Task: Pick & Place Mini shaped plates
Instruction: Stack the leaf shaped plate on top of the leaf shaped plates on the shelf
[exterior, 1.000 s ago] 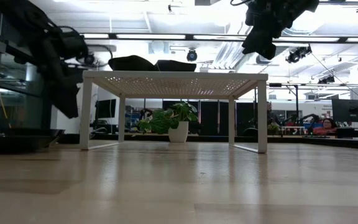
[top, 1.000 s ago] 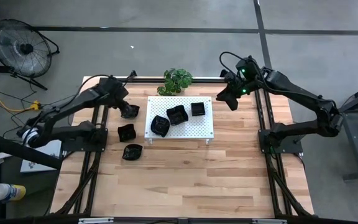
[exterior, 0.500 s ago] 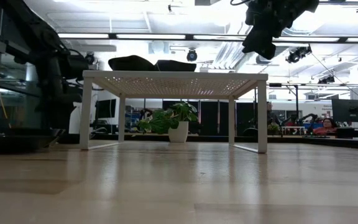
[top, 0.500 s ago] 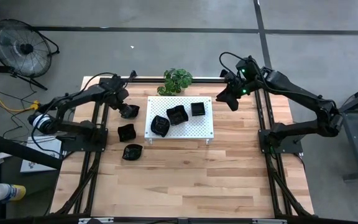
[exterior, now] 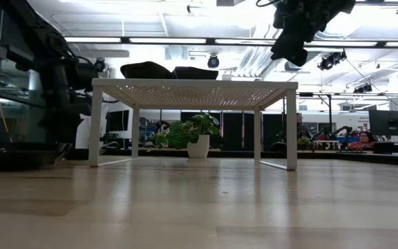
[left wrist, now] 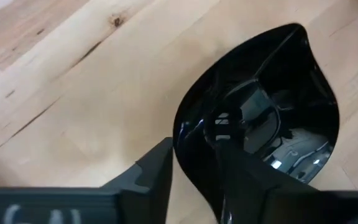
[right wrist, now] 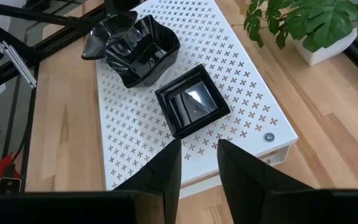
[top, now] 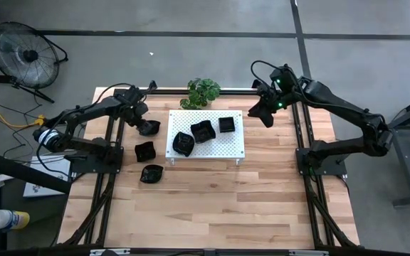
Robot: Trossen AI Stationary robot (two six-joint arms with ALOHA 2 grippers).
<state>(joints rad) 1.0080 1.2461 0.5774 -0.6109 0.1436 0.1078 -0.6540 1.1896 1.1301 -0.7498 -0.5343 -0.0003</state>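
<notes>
- Black plate (left wrist: 260,118) sits on your desk (left wrist: 73,93), its rim between your left hand's (left wrist: 194,168) fingers, not yet pinched.
- Your right hand (right wrist: 197,165) hovers spread above the board (right wrist: 229,74).

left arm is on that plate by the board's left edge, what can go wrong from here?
1. The left gripper straddles the rim of the glossy black plate; an edge grip like that could slip or tip the plate.
2. The white perforated board already holds three plates, so placing another may knock one.
</notes>
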